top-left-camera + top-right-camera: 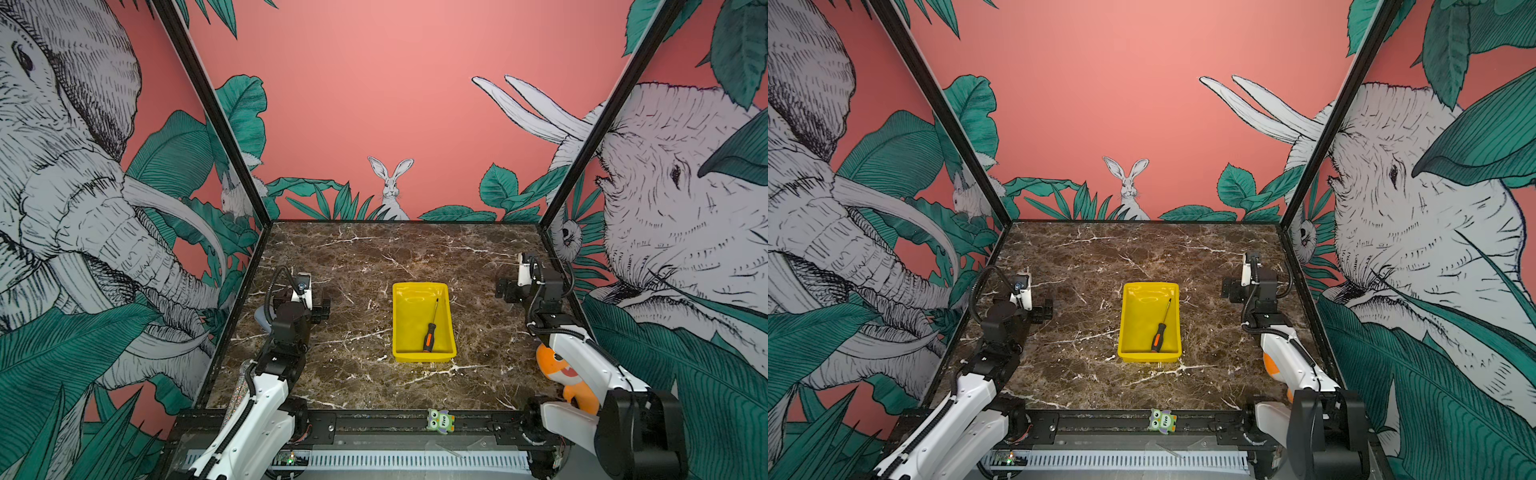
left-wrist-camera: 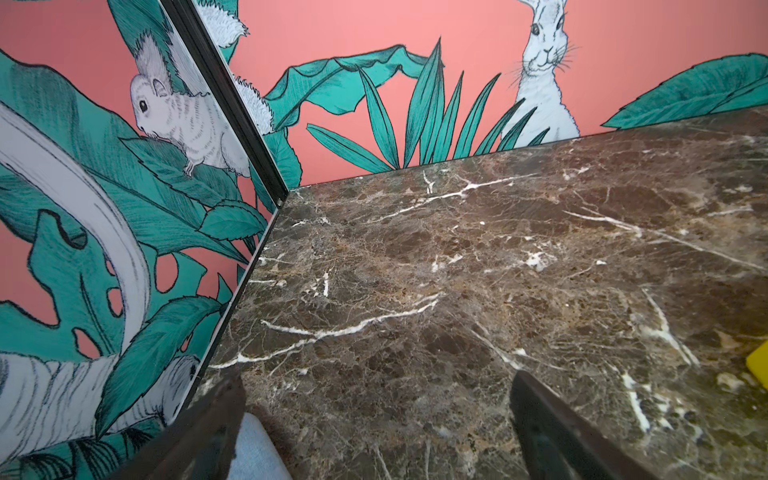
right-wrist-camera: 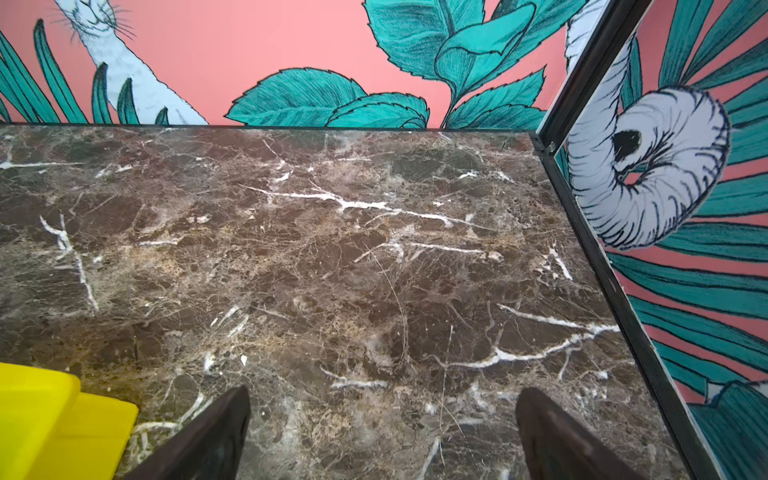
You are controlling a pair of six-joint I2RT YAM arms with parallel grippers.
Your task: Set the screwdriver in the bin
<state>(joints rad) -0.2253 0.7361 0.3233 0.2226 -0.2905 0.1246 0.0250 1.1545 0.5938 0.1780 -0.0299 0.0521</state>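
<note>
You've got the slim black-and-orange-handled screwdriver [image 1: 431, 326] lying in the shallow yellow plastic bin [image 1: 400, 328], lengthwise, handle at the near end, tip pointing far, slightly right. Left gripper [image 2: 376, 374] and right gripper [image 3: 384, 392]: fingers spread, empty.

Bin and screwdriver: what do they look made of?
Bin: likely plastic, glossy; uniform bright yellow with soft highlights. Screwdriver: handle looks like black plastic or rubber with an orange stripe; shaft thin and dark, probably metal.
</note>
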